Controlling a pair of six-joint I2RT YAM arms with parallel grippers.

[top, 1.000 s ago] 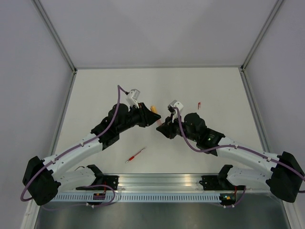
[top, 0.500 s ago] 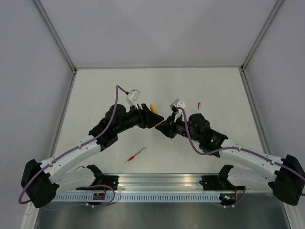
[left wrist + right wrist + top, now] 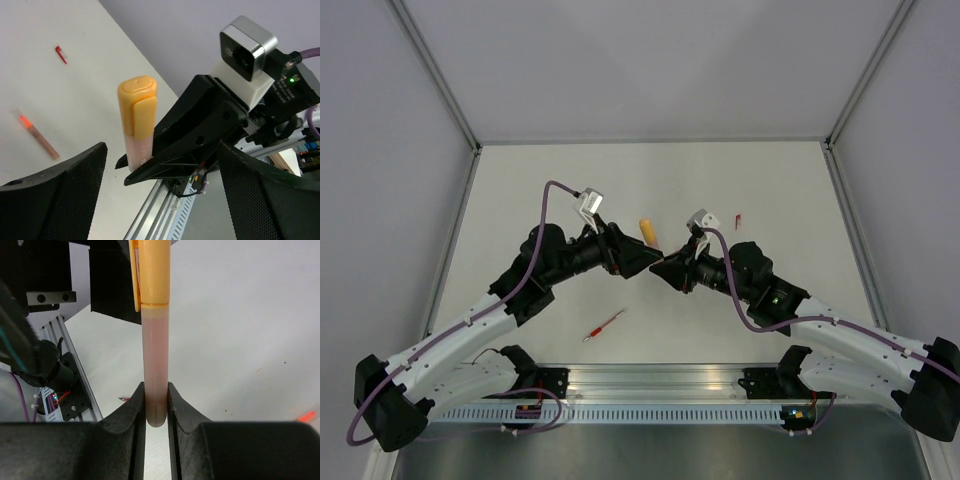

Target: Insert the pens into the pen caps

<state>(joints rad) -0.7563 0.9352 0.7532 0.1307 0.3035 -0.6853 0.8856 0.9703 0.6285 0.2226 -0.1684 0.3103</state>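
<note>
A pale pink pen [image 3: 155,355] with an orange cap [image 3: 154,270] on its far end stands between the pads of my right gripper [image 3: 156,407], which is shut on its barrel. In the top view that pen [image 3: 646,232] juts out where the two grippers meet. My left gripper [image 3: 160,200] is open, its fingers spread wide on either side of the capped pen [image 3: 137,120] and touching nothing. A red pen [image 3: 605,325] lies on the table in front of the arms. A small red cap [image 3: 738,220] lies to the right.
A pale orange stick with a red tip [image 3: 37,134] lies on the table near the red cap [image 3: 60,54]. The aluminium rail [image 3: 650,380] runs along the near edge. Walls close in the table's left, back and right.
My left gripper has opened and let go of the orange cap end, rising a little. The right gripper still holds the pen and has risen slightly.
</note>
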